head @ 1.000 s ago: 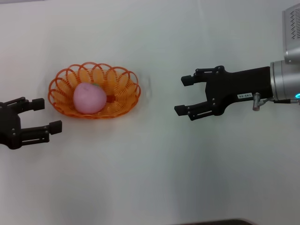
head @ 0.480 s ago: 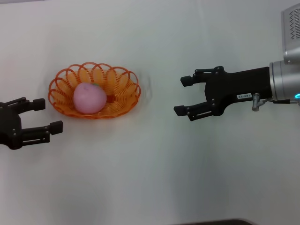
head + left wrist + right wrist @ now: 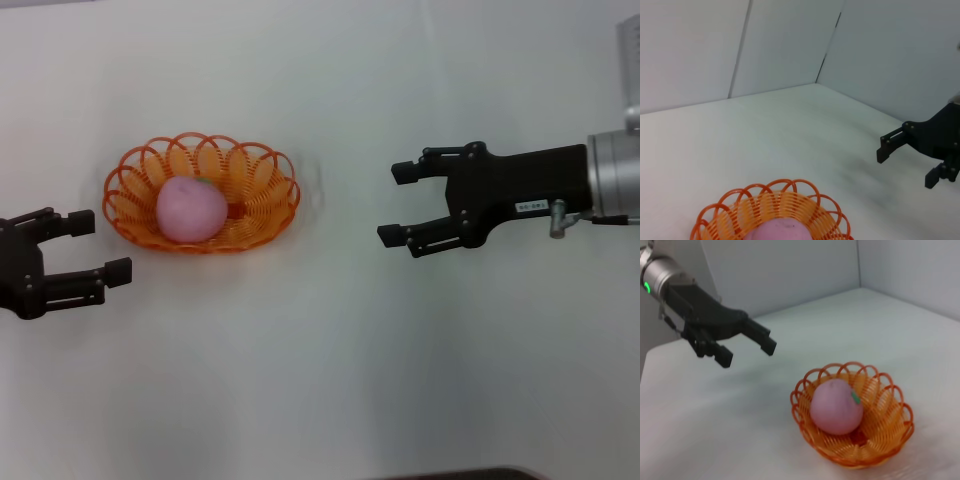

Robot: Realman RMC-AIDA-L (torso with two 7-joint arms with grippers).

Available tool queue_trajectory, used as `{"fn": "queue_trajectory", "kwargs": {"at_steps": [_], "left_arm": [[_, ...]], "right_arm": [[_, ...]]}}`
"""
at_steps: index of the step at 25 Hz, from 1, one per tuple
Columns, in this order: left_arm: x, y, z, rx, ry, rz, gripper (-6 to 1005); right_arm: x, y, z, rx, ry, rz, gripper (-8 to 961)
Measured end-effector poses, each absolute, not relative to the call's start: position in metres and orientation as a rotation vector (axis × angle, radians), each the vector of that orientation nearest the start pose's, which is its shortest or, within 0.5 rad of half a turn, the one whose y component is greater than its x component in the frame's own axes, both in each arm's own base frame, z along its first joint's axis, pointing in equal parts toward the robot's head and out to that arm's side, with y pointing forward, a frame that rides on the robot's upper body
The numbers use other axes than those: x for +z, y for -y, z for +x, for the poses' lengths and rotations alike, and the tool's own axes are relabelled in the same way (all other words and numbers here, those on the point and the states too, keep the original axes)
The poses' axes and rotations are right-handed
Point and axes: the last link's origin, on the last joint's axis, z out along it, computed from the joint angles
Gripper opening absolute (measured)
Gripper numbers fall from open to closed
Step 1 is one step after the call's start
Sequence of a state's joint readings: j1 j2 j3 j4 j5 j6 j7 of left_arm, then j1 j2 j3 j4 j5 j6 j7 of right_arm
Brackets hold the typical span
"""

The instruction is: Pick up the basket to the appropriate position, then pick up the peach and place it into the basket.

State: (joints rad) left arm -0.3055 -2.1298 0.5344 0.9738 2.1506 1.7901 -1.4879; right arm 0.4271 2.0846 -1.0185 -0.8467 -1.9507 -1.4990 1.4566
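Note:
The orange basket [image 3: 255,170] stands on the white table left of centre. The pale-pink peach [image 3: 190,210] lies inside it, toward its left part, green stem end toward the back. The basket [image 3: 887,410] and the peach [image 3: 836,407] also show in the right wrist view; the left wrist view shows the basket rim [image 3: 775,200] and the top of the peach [image 3: 780,232]. My right gripper [image 3: 397,205] is open and empty, well to the right of the basket. My left gripper [image 3: 100,245] is open and empty, just left of the basket and apart from it.
The white table [image 3: 320,380] spreads all around the basket. Pale walls rise behind it in the wrist views [image 3: 790,45]. A dark edge shows at the table's front [image 3: 470,473].
My right gripper has drawn back slightly to the right, away from the basket. The left gripper, basket and peach have not moved.

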Motion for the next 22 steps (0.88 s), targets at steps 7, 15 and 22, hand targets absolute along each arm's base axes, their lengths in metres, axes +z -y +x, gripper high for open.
{"fn": "queue_trajectory", "kwargs": {"at_steps": [7,15,22], "left_arm": [[0.044,-0.259,-0.309,-0.588,0.803,-2.664,886],[0.044,-0.259,-0.309,-0.589,0.805,-2.664,885],[0.044,-0.258,-0.309,-0.594,0.808,-2.665,885]], "right_arm": [[-0.003,-0.307,0.262,0.547,-0.547,-2.848,900],[0.0,-0.304,0.265,0.569,-0.541,-2.837,900],[0.0,-0.304,0.265,0.564,-0.539,-2.84,900]]}}
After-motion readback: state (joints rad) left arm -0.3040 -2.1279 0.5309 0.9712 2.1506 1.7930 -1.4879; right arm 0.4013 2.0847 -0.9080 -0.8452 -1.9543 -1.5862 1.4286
